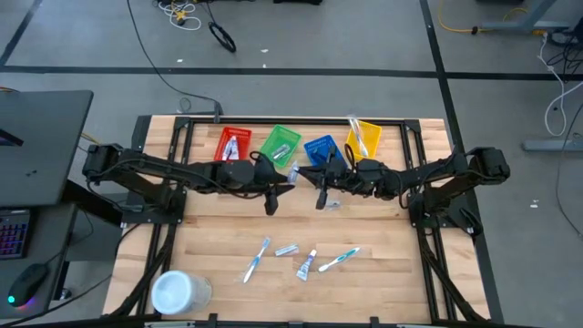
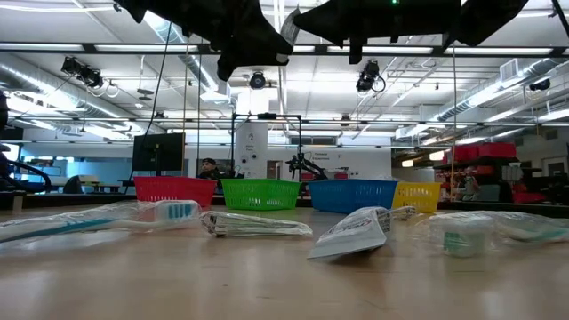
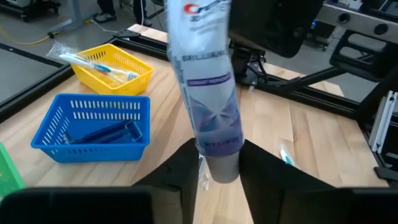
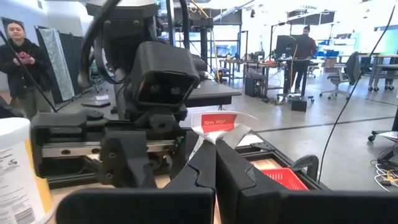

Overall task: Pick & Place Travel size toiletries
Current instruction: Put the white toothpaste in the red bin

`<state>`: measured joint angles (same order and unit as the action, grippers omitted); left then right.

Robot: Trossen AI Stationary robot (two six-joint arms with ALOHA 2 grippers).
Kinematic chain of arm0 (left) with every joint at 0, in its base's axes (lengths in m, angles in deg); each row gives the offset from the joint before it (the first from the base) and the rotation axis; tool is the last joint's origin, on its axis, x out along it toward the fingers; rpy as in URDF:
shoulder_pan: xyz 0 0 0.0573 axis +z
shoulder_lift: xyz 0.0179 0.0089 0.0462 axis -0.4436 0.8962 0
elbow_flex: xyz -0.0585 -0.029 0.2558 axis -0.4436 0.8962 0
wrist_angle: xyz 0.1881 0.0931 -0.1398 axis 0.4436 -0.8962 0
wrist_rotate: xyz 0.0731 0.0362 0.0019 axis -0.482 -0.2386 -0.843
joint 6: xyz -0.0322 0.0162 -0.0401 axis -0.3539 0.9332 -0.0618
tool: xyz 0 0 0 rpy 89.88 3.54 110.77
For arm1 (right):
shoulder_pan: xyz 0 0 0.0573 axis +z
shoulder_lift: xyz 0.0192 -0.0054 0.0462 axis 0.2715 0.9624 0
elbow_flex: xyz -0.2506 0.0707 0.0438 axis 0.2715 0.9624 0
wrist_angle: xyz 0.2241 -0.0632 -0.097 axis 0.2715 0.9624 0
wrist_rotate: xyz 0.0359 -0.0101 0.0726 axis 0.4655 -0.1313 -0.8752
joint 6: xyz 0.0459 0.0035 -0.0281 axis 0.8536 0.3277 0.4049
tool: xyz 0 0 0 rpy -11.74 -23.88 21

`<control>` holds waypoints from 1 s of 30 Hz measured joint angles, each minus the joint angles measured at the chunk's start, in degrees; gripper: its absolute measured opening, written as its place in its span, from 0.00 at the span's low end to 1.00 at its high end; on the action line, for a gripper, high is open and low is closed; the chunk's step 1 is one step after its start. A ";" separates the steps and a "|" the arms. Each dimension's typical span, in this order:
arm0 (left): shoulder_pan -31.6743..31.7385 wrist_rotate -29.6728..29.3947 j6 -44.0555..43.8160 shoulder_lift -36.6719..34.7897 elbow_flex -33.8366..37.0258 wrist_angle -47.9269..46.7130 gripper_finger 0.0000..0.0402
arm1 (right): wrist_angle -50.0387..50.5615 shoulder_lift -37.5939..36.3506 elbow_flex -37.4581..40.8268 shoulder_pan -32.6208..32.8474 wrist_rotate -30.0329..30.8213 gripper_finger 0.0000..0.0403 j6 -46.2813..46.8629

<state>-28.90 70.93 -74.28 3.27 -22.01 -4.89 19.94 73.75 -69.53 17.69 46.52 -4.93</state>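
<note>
A white-and-purple toothpaste tube [image 3: 208, 93] is held up in the air between both grippers, above the table's middle, near side of the green basket [image 1: 280, 144] and blue basket [image 1: 321, 150]. My left gripper [image 3: 221, 180] is shut on its cap end. My right gripper [image 4: 216, 155] faces it and is shut on the other, flat end. In the high view the tube [image 1: 292, 171] shows between the left gripper [image 1: 282, 179] and right gripper [image 1: 310, 179]. Two toothbrushes [image 1: 257, 258] [image 1: 339, 260] and small tubes [image 1: 307, 264] lie flat on the near part of the table. My left gripper pinches the tube at its cap end [image 3: 221, 163], one finger on each side; the tube runs straight out ahead of the fingers, lifted clear of the table. My right gripper pinches the tube's flat crimped end with the red print [image 4: 219, 122] between its two fingertips, level, coming from the table's right.
Red basket [image 1: 232, 144] and yellow basket [image 1: 363, 138] flank the row at the far edge; the blue one holds dark razors [image 3: 102, 132], the yellow one a toothbrush [image 3: 99, 62]. A big white tub [image 1: 173, 292] stands at the near left corner. A person [image 4: 22, 56] stands beyond the table.
</note>
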 joint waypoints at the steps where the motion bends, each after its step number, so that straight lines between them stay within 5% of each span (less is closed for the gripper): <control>1: 0.02 0.05 -0.11 0.00 0.02 -0.08 0.27 | 0.00 0.00 0.00 0.00 0.02 0.00 -0.03; 9: 0.11 -0.71 -0.55 0.00 0.02 -0.15 0.18 | -0.14 0.00 0.00 -0.04 0.02 0.00 -0.08; 17: 0.11 -1.12 -0.74 0.02 0.04 -1.14 0.20 | 2.73 -0.07 -0.01 -0.18 0.02 0.09 0.39; 30: 5.13 -4.86 -3.89 -0.44 0.00 -14.16 0.20 | 26.48 0.09 0.04 -1.16 0.01 0.27 12.68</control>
<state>-23.77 66.07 -78.18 2.84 -22.00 -19.05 46.41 73.83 -69.48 16.53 46.52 7.75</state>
